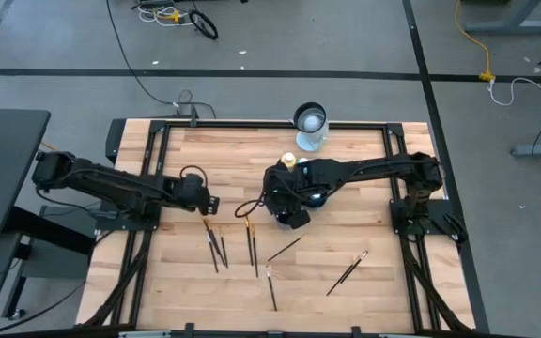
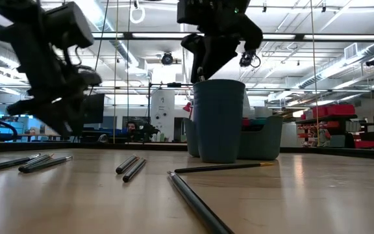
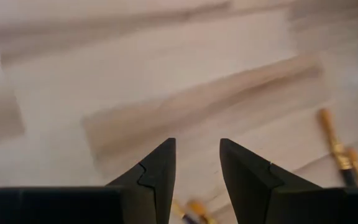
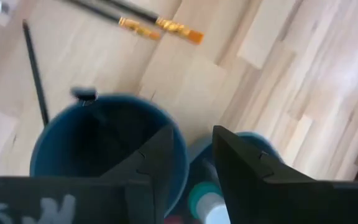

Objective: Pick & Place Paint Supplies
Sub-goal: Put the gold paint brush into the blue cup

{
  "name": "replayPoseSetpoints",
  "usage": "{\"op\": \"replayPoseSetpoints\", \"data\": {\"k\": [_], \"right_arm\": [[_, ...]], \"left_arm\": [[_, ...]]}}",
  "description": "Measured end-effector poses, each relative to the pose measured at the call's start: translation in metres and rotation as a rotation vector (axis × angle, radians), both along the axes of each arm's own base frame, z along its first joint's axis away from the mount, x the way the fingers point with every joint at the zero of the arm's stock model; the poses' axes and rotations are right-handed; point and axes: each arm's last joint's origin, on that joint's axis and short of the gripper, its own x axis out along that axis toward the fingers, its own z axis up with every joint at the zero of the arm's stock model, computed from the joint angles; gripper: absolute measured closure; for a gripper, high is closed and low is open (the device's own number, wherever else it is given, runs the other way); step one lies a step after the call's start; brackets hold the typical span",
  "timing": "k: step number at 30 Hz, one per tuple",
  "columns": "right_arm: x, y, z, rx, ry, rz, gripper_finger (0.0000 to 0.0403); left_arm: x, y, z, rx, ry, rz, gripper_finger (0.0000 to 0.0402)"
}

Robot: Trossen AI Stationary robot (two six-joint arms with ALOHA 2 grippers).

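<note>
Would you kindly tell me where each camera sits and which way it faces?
High view: overhead, straight down on the table, both arms.
Low view: tabletop height, level across brushes toward a blue cup; arms enter from above.
Left wrist view: left gripper, open, empty, over bare wood.
Right wrist view: right gripper, open, above the blue cup.
Shared: cup and brushes.

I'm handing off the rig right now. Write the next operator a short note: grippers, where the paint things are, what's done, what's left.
Left gripper: open, empty, low over the brushes at the table's left-centre.
Right gripper: open, empty, above the blue cup.
A brush handle shows at the cup's rim.
A teal-capped bottle sits in the bin beside the cup.
The clear glass jar stands at the far edge.
Left: about nine brushes lie loose on the table, including one with a pale tip at front right.
</note>
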Motion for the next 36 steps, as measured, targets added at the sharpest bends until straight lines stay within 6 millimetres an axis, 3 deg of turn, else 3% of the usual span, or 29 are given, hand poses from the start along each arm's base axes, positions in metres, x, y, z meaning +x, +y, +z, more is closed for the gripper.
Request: {"op": "replayPoseSetpoints", "data": {"k": [8,13,17,24,30,36], "right_arm": [[-0.016,0.009,0.036,0.043,-0.115,-0.026,0.0287],[-0.03,0.012,0.059,0.156,-0.18,-0.041,0.0288],[-0.034,0.014,0.067,0.238,-0.192,-0.027,0.0288],[-0.033,0.017,0.063,0.31,-0.166,-0.026,0.0289],[-0.032,0.027,0.042,0.333,-0.154,-0.009,0.0289],[-0.038,0.04,0.025,0.354,-0.083,-0.026,0.0289]], "left_arm": [[-0.015,-0.014,-0.019,-0.089,0.025,0.076,0.0269],[-0.016,-0.02,-0.02,-0.087,0.013,0.096,0.0269],[-0.016,-0.02,-0.02,-0.051,-0.001,0.123,0.0269],[-0.016,-0.021,-0.024,-0.079,0.03,0.124,0.0269],[-0.012,-0.021,-0.034,-0.059,0.095,0.142,0.0274],[-0.011,-0.022,-0.035,-0.056,0.108,0.138,0.0333]]}}
